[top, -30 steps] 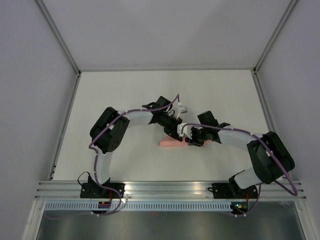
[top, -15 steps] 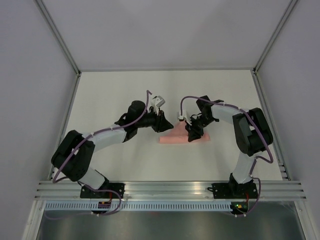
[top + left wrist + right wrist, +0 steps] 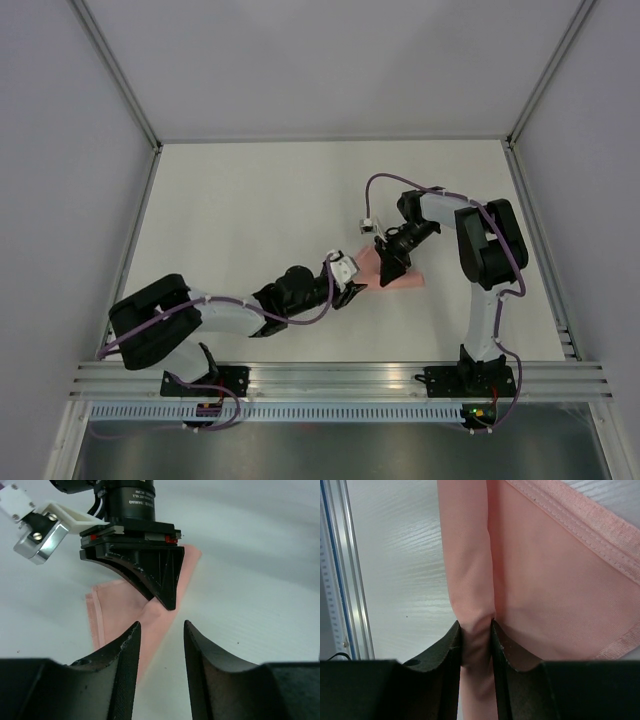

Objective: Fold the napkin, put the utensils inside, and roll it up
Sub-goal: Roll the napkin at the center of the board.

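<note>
Woven cloth for the napkin: pale salmon, smooth, faintly shiny, with a stitched, ribbed hem band. Matt black plastic on the fingers of the right gripper, lightly grainy (same finish on the left gripper). Fine ridges and a soft sheen across the white table. Smooth white plastic for the bracket seen from the left wrist, brushed silver metal for the block beneath it. Bare aluminium along the rail, dull and grooved. Smooth purple sheathing on the cables.
</note>
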